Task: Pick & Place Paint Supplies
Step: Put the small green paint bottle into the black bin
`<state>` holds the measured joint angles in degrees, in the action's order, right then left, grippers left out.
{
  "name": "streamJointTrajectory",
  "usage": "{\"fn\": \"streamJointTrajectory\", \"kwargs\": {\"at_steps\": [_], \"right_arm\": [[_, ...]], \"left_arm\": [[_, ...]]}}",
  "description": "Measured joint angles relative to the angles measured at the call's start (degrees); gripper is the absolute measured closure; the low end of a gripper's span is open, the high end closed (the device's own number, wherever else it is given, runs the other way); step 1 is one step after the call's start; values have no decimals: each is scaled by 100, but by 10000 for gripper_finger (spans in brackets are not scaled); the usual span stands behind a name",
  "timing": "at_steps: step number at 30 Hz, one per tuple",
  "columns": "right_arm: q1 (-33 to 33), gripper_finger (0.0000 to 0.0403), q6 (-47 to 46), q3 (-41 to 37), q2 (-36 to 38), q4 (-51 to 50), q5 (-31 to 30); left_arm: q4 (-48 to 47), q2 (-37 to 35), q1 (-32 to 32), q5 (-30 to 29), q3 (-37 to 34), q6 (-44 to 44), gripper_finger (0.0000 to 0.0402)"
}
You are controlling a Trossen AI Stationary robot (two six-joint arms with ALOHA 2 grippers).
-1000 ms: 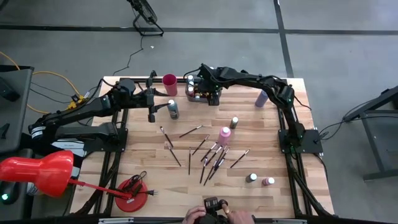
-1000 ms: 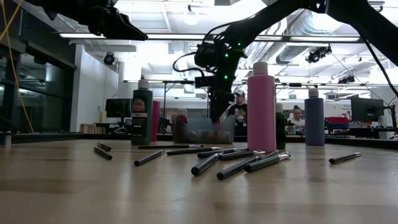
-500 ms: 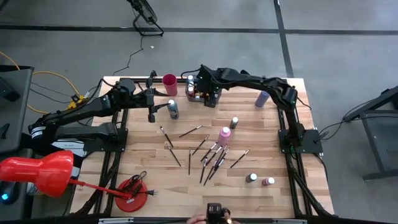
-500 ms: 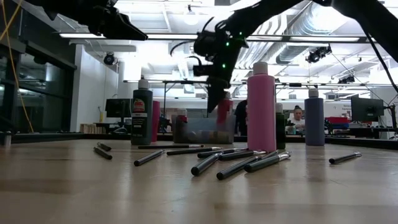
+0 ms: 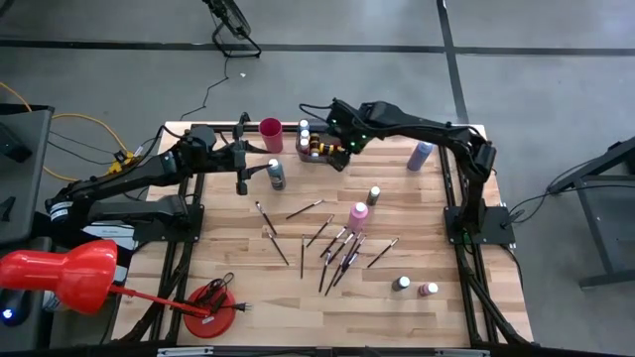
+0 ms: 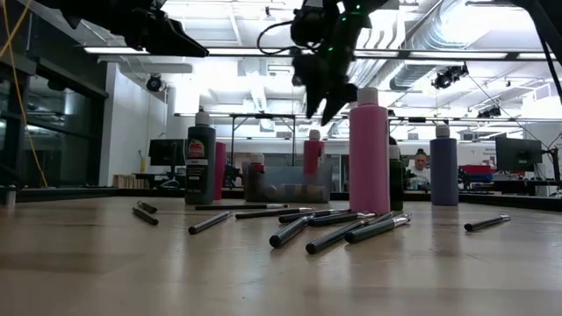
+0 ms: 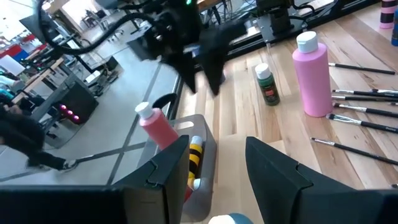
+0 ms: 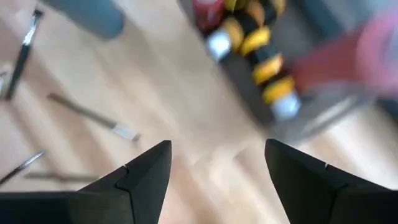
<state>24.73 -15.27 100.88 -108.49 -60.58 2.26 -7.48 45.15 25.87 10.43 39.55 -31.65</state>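
— Our right gripper hangs spread and empty just beside the grey tray at the table's far edge; our left gripper waits half-parted, holding nothing we can see.

— Then we go for the pink bottle mid-table, coming straight down, clear of the brushes beside it.
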Motion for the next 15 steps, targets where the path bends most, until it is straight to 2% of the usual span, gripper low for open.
{"fn": "streamJointTrajectory", "kwargs": {"at_steps": [4, 9, 15], "right_arm": [[-38, 151, -146, 0, 109, -957, 364], [-195, 151, -242, -2, 282, -2139, 370], [-308, 151, -1000, -499, 425, -2242, 166]], "left_arm": [[-1, 0, 0, -1, 0, 1, 249], [-2, 0, -1, -1, 0, 1, 249], [-1, 0, 0, -1, 0, 1, 249]]}}
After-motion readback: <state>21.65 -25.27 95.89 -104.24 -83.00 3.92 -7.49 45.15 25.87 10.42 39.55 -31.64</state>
